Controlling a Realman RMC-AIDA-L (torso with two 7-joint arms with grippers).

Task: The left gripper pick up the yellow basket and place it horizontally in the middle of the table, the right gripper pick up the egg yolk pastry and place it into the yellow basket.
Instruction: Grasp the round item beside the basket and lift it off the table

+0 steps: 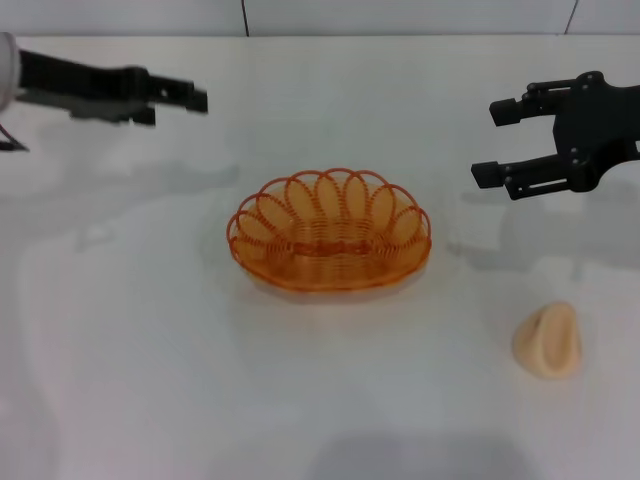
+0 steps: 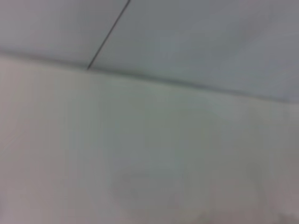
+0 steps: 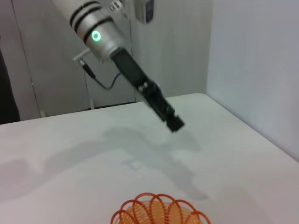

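The yellow basket (image 1: 329, 230) sits upright on its woven base near the middle of the table (image 1: 150, 380), its long axis running from nine to three o'clock in the head view, and it holds nothing; the egg yolk pastry (image 1: 548, 340) lies on the bare tabletop well apart from it, toward four o'clock of the basket. The left gripper (image 1: 180, 103) hangs above the table toward ten o'clock of the basket, well clear of it and grasping nothing; its fingers are fully open. In the right wrist view the same gripper (image 3: 174, 123) slants down from the silver-white arm segment (image 3: 96, 32) with its green ring light, beyond the basket's rim (image 3: 159, 212). The right gripper (image 1: 494, 143) hovers toward two o'clock of the basket with its jaws spread wide and nothing between them; the pastry lies toward six o'clock of it, well apart. The left wrist view shows only bare tabletop and wall.
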